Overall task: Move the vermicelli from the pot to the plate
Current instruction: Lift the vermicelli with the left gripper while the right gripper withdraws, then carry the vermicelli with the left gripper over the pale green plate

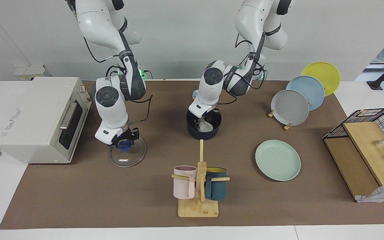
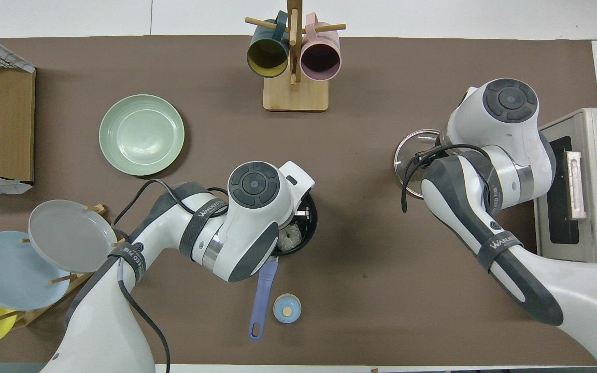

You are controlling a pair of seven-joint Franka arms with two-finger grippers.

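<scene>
The dark navy pot (image 1: pixel 203 134) stands mid-table with its blue handle (image 2: pixel 262 290) pointing toward the robots. The vermicelli (image 1: pixel 205 126), a whitish bundle in clear wrap, lies inside it and also shows in the overhead view (image 2: pixel 289 236). My left gripper (image 1: pixel 206 119) is open and reaches down into the pot, right at the vermicelli. The mint-green plate (image 1: pixel 277 160) lies bare, farther from the robots than the pot, toward the left arm's end. My right gripper (image 1: pixel 124 141) is opening at the blue knob of a glass lid (image 1: pixel 127 156) that sits low at the table.
A wooden mug stand (image 1: pixel 198 200) with a pink and a dark teal mug stands farther from the robots than the pot. A toaster oven (image 1: pixel 38 116) sits at the right arm's end. A rack holds grey, blue and yellow plates (image 1: pixel 292 106). A small blue round piece (image 2: pixel 286 308) lies beside the pot handle. A wire basket (image 1: pixel 365 133) stands at the left arm's end.
</scene>
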